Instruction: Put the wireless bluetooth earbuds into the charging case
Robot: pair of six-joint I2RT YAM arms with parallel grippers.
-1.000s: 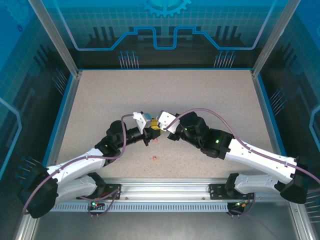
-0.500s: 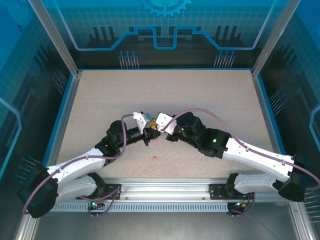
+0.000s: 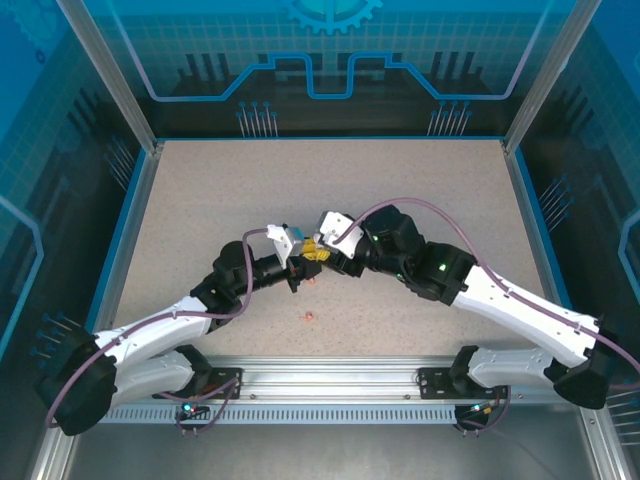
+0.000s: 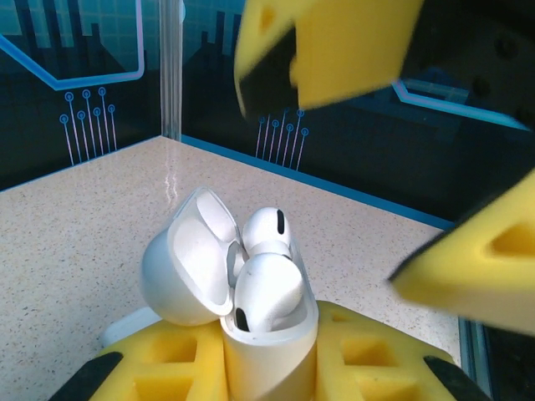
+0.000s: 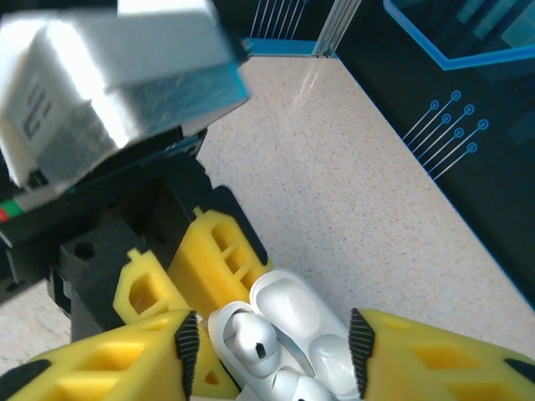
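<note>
Since a second ago the right arm has pulled its elbow back across the speckled beige table (image 3: 420,180) and the right claw (image 3: 322,249) has spread. From above it meets the left claw (image 3: 306,262) at the table's centre, and the two wrists crowd over whatever sits between them. Two tiny pinkish-red bits (image 3: 308,318) lie loose on the table nearer the bases, one just under the claws and one further out.

From the left wrist, the left claw's yellow foam fingers (image 4: 159,372) are clamped on a white rounded charging case (image 4: 276,355), held upright with its lid tipped open. Two white stemmed earbuds (image 4: 267,288) sit in its wells. The right claw's yellow pads hang above and to the right, apart from the case.

From the right wrist, that claw's own pads (image 5: 109,368) stand wide on either side of the open case without touching it. A white box-shaped camera housing (image 5: 117,75) looms overhead.
</note>
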